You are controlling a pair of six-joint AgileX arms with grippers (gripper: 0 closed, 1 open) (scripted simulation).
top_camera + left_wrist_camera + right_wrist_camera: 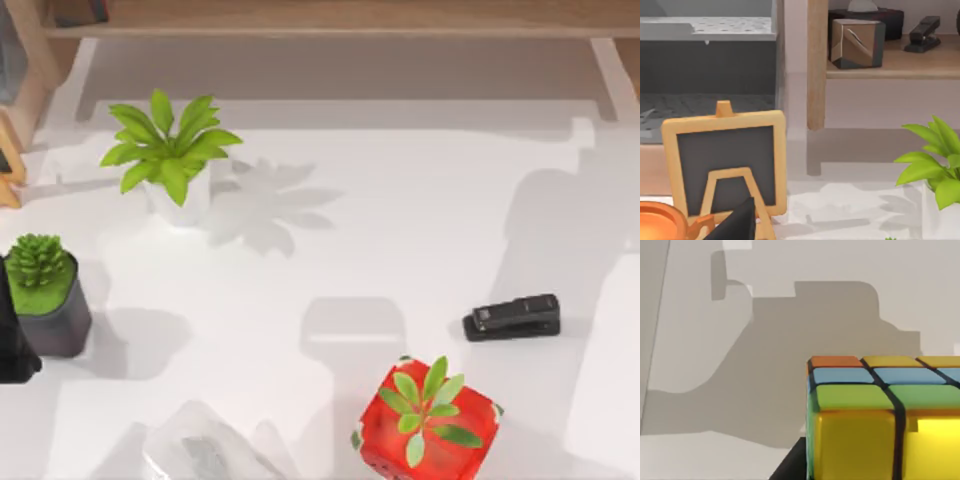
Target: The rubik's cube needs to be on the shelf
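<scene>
Worktop [400, 240], white, seen from above.

- Shelf [330, 22]: long light-brown board along the far edge, with a wooden upright [817, 65] at its left end. In my left wrist view it carries a brown box [856, 42], a dark box behind that, and a black stapler [923, 34].
- Leafy green plant in a white pot [172, 160]: far-left part of the worktop.
- Spiky green plant in a dark grey pot [46, 295]: at the left edge.
- Small wood-framed chalkboard on an easel [727, 160]: near the far-left corner, with an orange dish [660, 222] just beside it.
- Second black stapler [512, 317]: right part of the worktop.
- Red cube planter with green leaves [427, 418]: at the near edge, right of centre.
- Clear, glassy object [205, 450]: at the near edge, left of centre.
- Rubik's cube [885, 420]: close against my right wrist camera, above the white worktop; orange, yellow, blue and green tiles visible. I cannot tell whether my right hand is clamped on it.
- Left hand: I cannot tell whether it is apart or together.
</scene>
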